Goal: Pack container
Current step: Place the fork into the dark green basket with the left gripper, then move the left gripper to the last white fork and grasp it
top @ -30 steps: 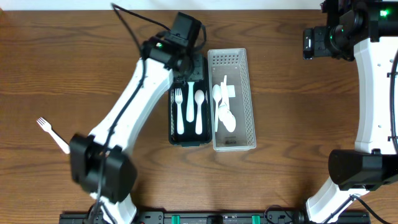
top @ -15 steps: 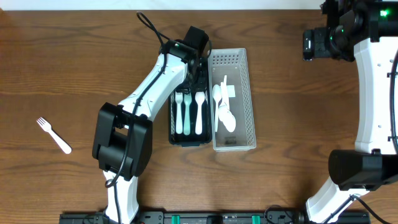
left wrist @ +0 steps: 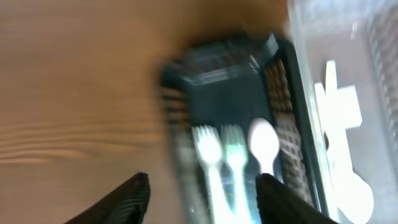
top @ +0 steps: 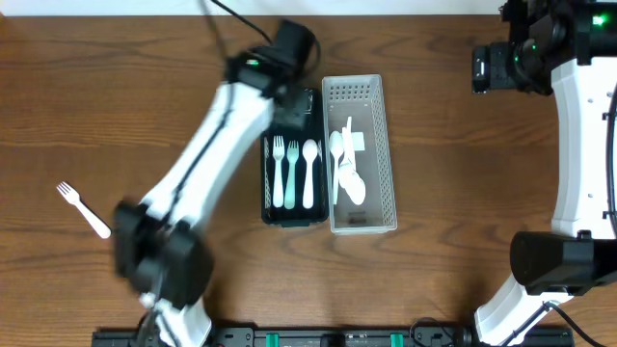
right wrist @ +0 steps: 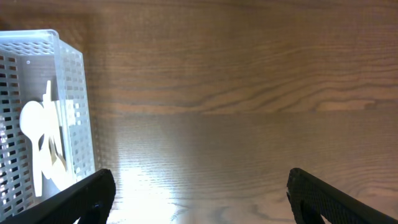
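Note:
A black container [top: 317,106] stands mid-table and holds a white fork, a pale green fork and a white spoon [top: 309,172]. The left wrist view shows the container [left wrist: 186,62] with the forks [left wrist: 208,149] and spoon [left wrist: 263,142] in it, blurred. A white basket [top: 386,125] next to it holds several white utensils [top: 347,169]. One white fork [top: 83,208] lies loose at the far left. My left gripper [top: 294,101] is open and empty above the container's far end; its fingers [left wrist: 202,198] are spread. My right gripper [right wrist: 199,193] is open and empty over bare wood at the far right.
The white basket [right wrist: 56,106] shows at the left edge of the right wrist view. The table's far edge runs along the top of the overhead view. My left arm [top: 202,164] stretches diagonally across the table's left half.
A second fork now lies in the black container beside the first fork and spoon. My left arm has swung; its base reads further left. The right arm has not moved.

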`<act>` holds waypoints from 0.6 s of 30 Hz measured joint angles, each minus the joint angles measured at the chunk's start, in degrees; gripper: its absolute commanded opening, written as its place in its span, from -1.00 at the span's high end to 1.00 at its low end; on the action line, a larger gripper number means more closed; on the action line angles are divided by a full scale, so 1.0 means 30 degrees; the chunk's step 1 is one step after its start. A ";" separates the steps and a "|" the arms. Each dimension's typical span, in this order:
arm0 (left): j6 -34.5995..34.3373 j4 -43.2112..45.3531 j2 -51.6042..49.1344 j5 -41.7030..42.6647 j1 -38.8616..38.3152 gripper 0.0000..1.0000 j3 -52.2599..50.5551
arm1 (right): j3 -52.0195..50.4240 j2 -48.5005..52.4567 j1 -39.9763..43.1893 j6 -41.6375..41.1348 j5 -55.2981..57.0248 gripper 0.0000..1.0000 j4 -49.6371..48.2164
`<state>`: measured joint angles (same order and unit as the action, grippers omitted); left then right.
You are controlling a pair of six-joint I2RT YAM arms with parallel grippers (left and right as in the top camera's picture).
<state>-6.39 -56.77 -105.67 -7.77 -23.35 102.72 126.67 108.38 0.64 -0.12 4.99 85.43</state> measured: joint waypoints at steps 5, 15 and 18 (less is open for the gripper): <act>-0.0357 -0.2040 0.4255 -0.1457 0.3898 -0.49 0.0772 | 0.0000 0.0000 0.0175 0.0255 0.0007 -0.84 -0.0087; -0.4568 -0.5858 0.4437 -0.1392 1.6291 -0.82 -0.0175 | 0.0000 0.0000 0.0211 0.0423 0.0007 -0.84 -0.0168; -0.4947 -0.5253 0.3854 -0.0408 1.8782 -0.82 -0.1450 | 0.0000 0.0000 0.0211 0.0430 0.0007 -0.84 -0.0168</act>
<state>-21.23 -72.53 -94.11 -8.99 32.99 98.37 126.67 108.38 1.28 1.17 5.02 84.93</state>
